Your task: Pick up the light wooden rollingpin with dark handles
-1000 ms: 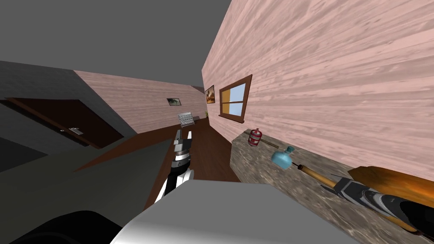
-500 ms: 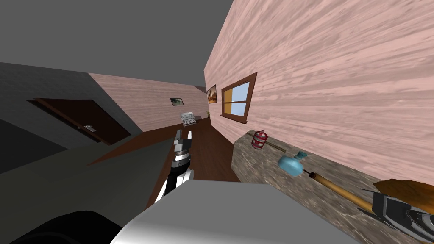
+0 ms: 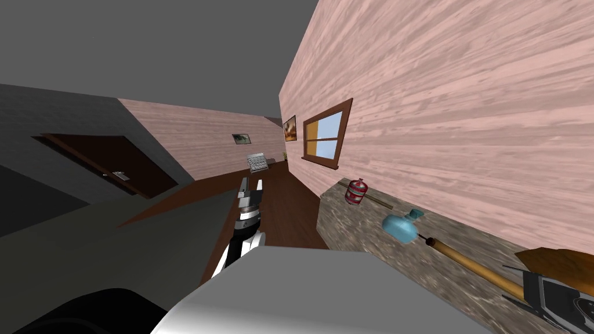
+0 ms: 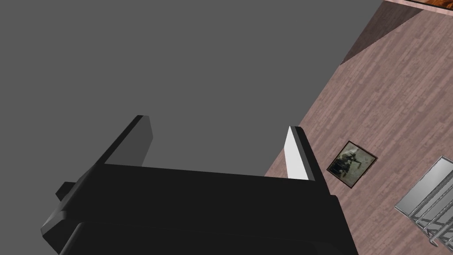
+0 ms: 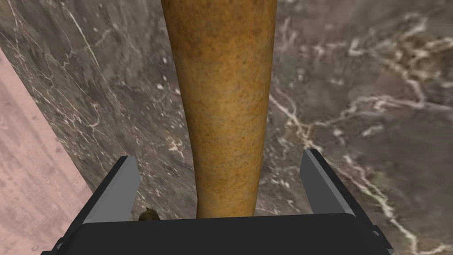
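The rolling pin (image 3: 471, 267) lies on the grey stone counter (image 3: 359, 232) along the pink plank wall (image 3: 464, 116), on the robot's right. Its far dark handle (image 3: 430, 242) ends just beside a round blue bottle (image 3: 400, 227). Farther along the counter stands a small red canister (image 3: 355, 191), well apart from the pin.

The right gripper (image 5: 220, 159) is around the middle of the pin. Its fingers (image 5: 128, 177) are spread, one on each side of the tan body (image 5: 225, 110), with counter showing in the gap on both sides, so it grips nothing. Beside that gripper, against the wall, lies an orange-brown wooden thing (image 3: 557, 258), possibly a board, though too little of it shows to be sure.

The left gripper (image 3: 250, 184) is held out ahead over the dark floor, away from the counter, its fingers (image 4: 295, 155) apart and holding nothing.
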Available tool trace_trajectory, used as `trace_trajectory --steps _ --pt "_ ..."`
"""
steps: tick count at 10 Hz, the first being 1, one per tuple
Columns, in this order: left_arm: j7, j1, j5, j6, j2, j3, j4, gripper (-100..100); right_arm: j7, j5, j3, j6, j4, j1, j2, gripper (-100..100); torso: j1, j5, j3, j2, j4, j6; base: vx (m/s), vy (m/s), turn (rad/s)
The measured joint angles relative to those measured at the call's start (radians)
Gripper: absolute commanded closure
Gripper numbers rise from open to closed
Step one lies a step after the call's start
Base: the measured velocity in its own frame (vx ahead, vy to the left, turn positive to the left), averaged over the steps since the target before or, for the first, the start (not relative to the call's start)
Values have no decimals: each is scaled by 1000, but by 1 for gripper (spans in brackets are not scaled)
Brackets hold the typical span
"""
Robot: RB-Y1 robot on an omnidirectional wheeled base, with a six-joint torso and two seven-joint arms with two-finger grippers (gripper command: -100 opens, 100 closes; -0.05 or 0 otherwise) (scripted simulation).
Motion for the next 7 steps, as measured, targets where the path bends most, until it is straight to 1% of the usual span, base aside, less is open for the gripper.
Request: trace_trajectory --steps 3,5,7 --pt "0 0 0 0 0 0 0 0 57 -25 74 -43 85 -90 22 -100 0 0 -2 -3 -1 0 58 7 -71" --pt "0 0 0 0 0 0 0 0 84 -35 102 -64 125 -136 32 -100 0 0 -1 -2 -1 0 43 4 -74" --pt "0 0 0 0 0 0 0 0 123 -51 150 -94 184 -198 47 -100 0 -1 -2 -2 -1 0 56 11 -90"
